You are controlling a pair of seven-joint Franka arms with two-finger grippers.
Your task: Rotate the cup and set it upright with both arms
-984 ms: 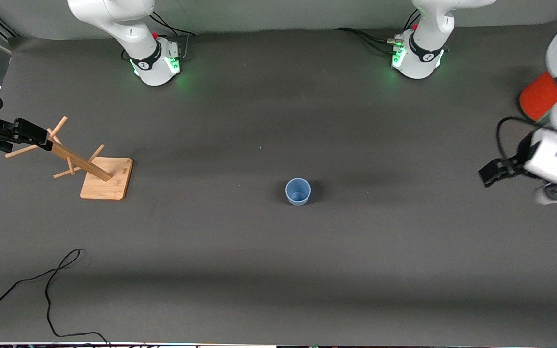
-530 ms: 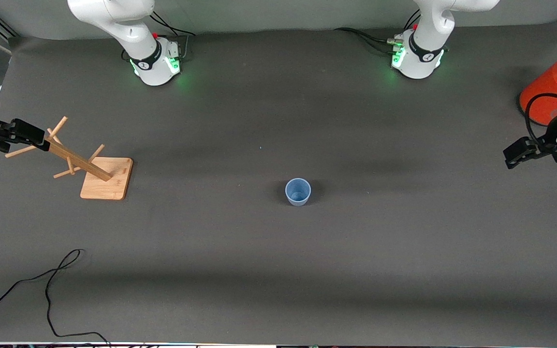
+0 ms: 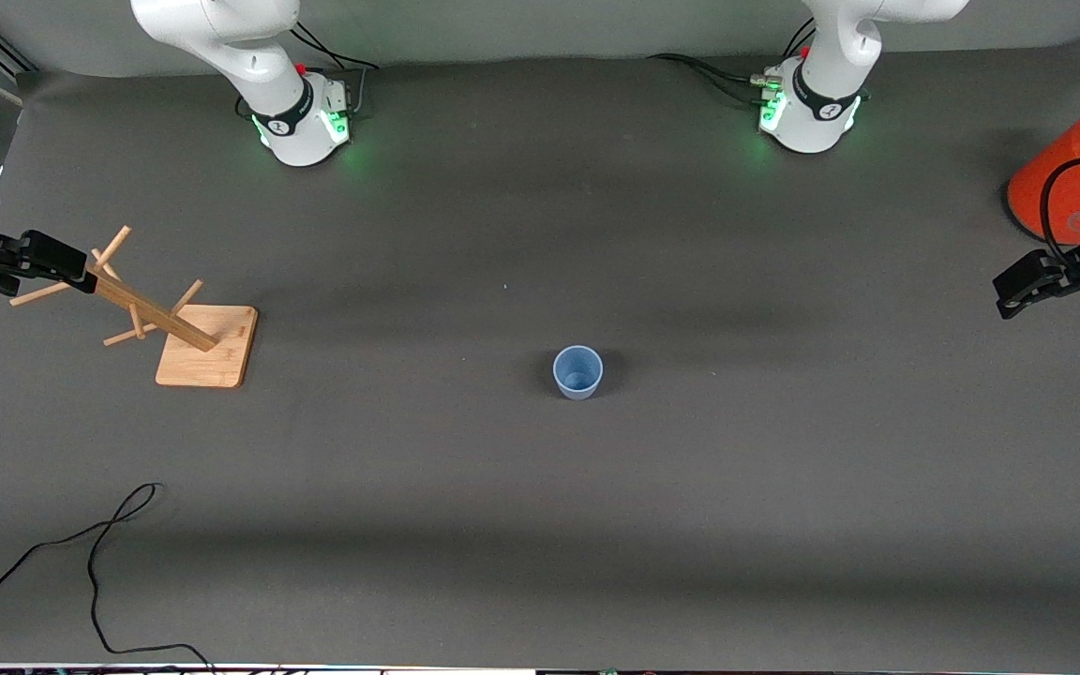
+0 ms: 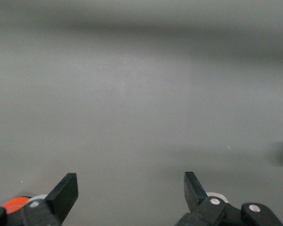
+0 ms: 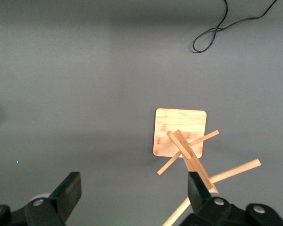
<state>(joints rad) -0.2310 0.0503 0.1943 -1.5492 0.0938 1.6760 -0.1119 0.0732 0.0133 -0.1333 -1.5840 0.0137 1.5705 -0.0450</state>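
From the front view, the cup [image 3: 578, 372] stands on the counter [image 3: 540, 525] mouth up, about midway between my two ends and nearer the front camera than both bases. Nothing touches it. My left gripper [image 3: 1018, 284] hangs over the left arm's end of the counter, beside the orange cylinder [image 3: 1065, 192], well apart from the cup. My right gripper [image 3: 43, 258] is over the right arm's end, at the top of the wooden peg rack [image 3: 174, 328], whose square base sits flat on the counter. A black cable [image 3: 95, 553] loops near the front camera at that end.

In the left wrist view my fingers [image 4: 66, 190] are spread wide with nothing between them; only bare grey counter lies beneath, and a sliver of orange shows at the edge.

In the right wrist view my fingers [image 5: 70, 188] are also parted and empty. The rack [image 5: 186, 150] sits below them, its pegs fanning out, with one fingertip close beside the post; I cannot tell whether it touches. The cable [image 5: 221, 30] curls farther off.

As I judge it, the work is finished or all but: the cup is already upright and released, and both arms are drawn off to their ends.
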